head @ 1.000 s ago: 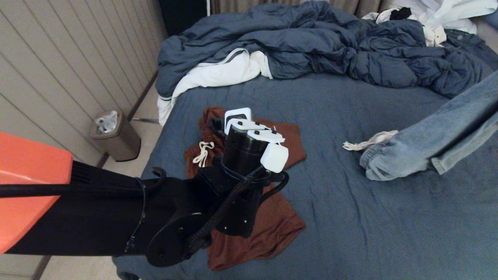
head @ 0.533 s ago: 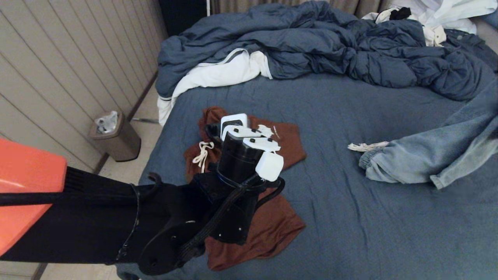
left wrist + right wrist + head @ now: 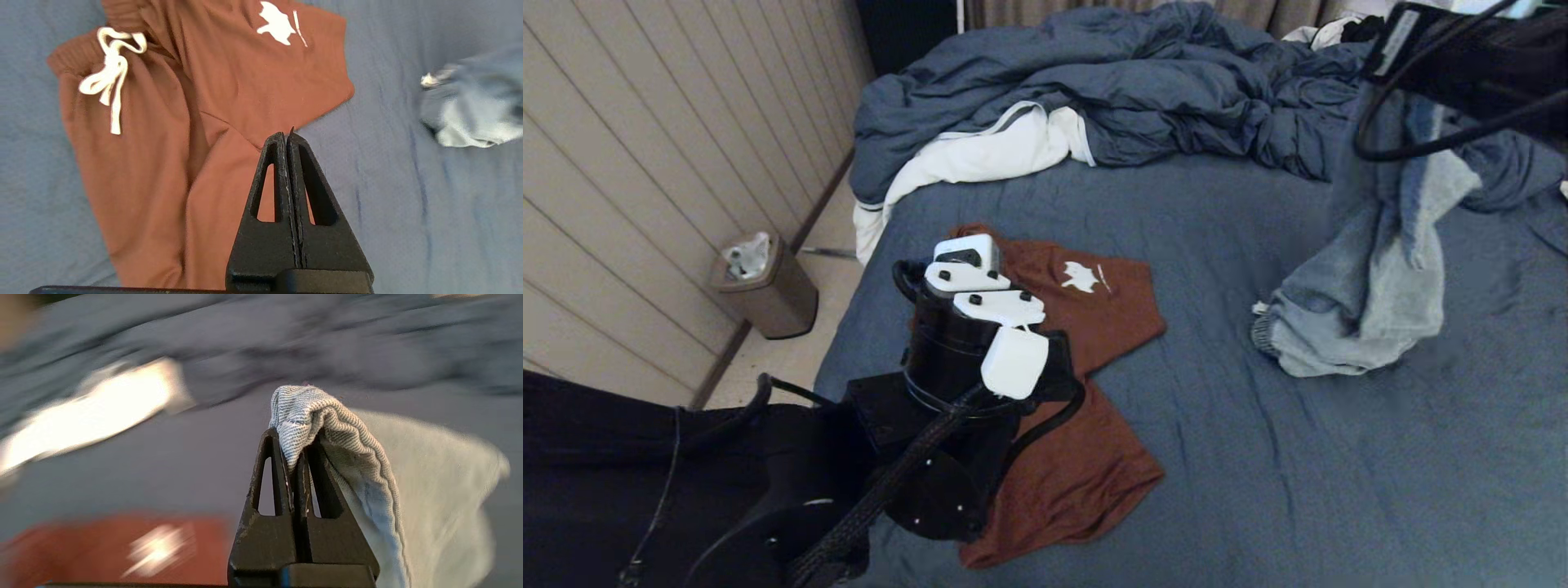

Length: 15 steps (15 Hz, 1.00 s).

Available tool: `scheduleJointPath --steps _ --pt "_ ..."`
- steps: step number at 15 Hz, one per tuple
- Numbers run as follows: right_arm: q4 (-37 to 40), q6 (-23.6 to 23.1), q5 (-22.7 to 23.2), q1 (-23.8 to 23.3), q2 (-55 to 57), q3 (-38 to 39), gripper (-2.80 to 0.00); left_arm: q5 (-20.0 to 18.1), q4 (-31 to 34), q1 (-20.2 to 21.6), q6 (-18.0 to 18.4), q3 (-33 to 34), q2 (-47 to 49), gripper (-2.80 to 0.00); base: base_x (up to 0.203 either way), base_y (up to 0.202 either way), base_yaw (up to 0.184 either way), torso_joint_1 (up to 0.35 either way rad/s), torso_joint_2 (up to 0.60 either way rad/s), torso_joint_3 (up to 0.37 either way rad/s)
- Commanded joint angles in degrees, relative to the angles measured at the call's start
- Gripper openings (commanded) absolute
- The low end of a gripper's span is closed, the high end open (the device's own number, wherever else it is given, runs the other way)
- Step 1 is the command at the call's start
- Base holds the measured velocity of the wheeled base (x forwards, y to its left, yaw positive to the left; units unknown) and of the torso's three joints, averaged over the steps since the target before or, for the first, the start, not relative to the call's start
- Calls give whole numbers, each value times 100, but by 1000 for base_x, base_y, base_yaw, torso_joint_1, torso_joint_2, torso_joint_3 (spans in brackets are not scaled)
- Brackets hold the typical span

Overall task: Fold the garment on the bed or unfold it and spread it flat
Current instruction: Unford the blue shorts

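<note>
Light-blue jeans (image 3: 1372, 278) hang from my right arm (image 3: 1470, 49) at the upper right, their lower end bunched on the bed's slate-blue sheet (image 3: 1258, 457). My right gripper (image 3: 293, 449) is shut on a fold of the jeans (image 3: 327, 412). Rust-brown shorts (image 3: 1094, 327) with a white print lie crumpled on the left part of the bed. My left arm (image 3: 964, 351) hovers over their near side. In the left wrist view the left gripper (image 3: 286, 136) is shut and empty above the edge of the shorts (image 3: 163, 143), whose white drawstring (image 3: 110, 73) shows.
A rumpled blue duvet (image 3: 1143, 90) with white lining (image 3: 980, 155) fills the far side of the bed. A small bin (image 3: 768, 286) stands on the floor by the panelled wall, left of the bed. Bare sheet lies between the shorts and the jeans.
My right arm has swung down into view at the top right, bringing the jeans from a slant to hanging upright. My left arm drew back and leftward, uncovering the shorts' white print.
</note>
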Motion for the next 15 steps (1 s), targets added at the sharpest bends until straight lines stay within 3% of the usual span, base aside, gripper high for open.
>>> scheduleJointPath --steps 1,3,6,13,14,15 --pt "100 -1 -215 1279 135 82 -280 26 -18 2 -24 114 -209 -280 0 0 0 0 0 0" --pt "151 3 -447 2205 270 469 -280 26 -18 2 -85 237 -318 -280 0 0 0 0 0 0" --pt "147 24 -582 2949 359 1399 -280 15 -49 2 -142 561 -472 -280 0 0 0 0 0 0" --pt "86 217 -591 2990 299 2295 -280 17 -381 -6 -506 1363 -715 -280 0 0 0 0 0 0" --pt "81 228 -587 3006 238 2476 -48 17 -393 -6 -547 1458 -768 -280 0 0 0 0 0 0" --pt "78 211 -582 3041 152 2691 0 11 -403 -6 -556 1533 -838 -280 0 0 0 0 0 0"
